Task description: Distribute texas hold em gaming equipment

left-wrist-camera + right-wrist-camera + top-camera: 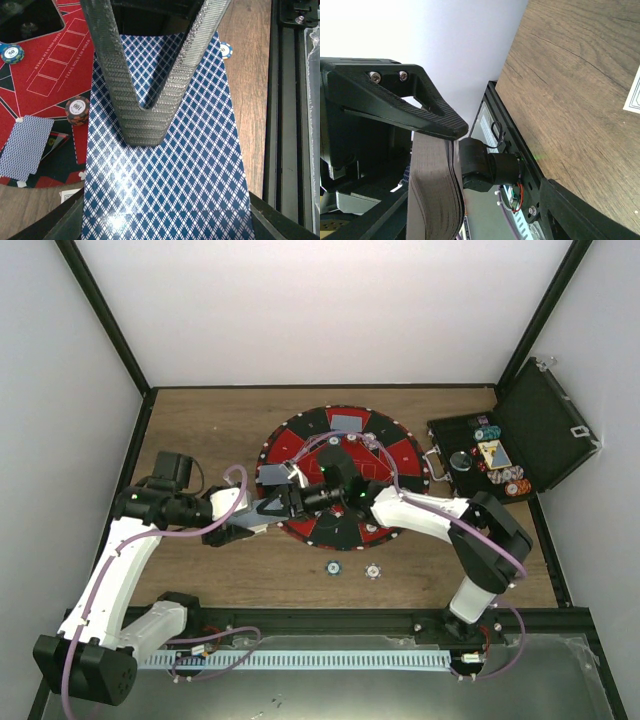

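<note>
Left gripper (pixel 145 125) clamps cards (pixel 200 170) over mat (pixel 50 65); right gripper (pixel 505 160) jaws apart (one touching cards' edge); brown chip (pixel 77 110) nearby.

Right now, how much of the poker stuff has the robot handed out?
Partway. Done: cards lie in two places on the mat with several chips, and two chips sit on the table. In hand: the left gripper pinches the deck, with the right gripper close by. Left: more chips wait in the case.
</note>
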